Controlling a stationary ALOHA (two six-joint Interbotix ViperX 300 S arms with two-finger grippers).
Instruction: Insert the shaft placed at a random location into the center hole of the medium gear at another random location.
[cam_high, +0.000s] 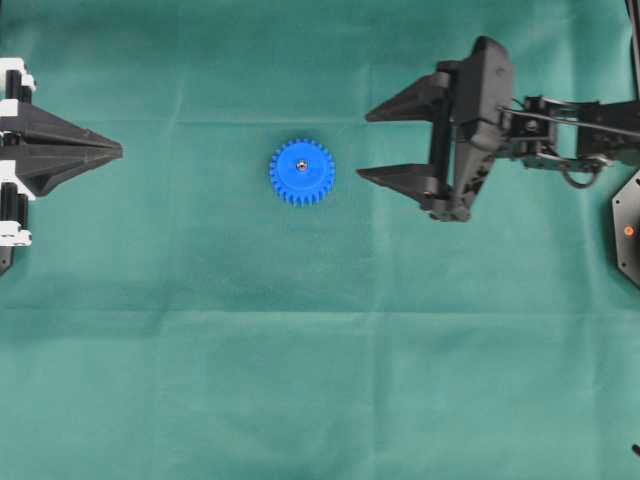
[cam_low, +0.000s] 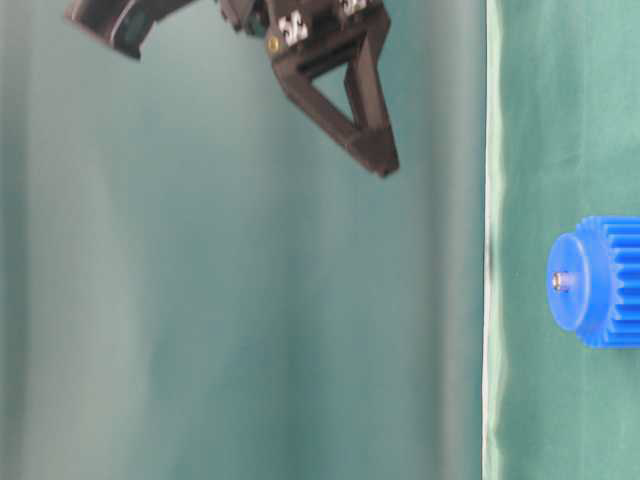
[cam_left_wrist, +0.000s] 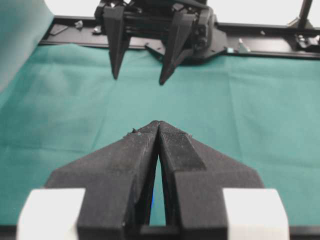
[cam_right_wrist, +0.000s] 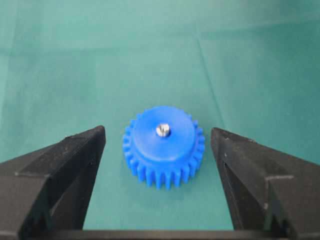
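You have the medium gear (cam_high: 302, 172) lying flat on the green cloth (cam_high: 300, 380), a little above the middle of the overhead view. The shaft (cam_high: 301, 156) stands in the center hole of its raised hub, its silvery tip poking just above the hub face; the hole itself is filled and hidden by the pin. Your right gripper (cam_high: 365, 146) sits right of the gear in that view, well apart from it, jaws spread wide with nothing between them; in its wrist view the gear lies centred between the two fingers. Your left gripper (cam_high: 120, 151) rests at the left edge, fingers pressed together on nothing. No brand, label or writing is readable anywhere.
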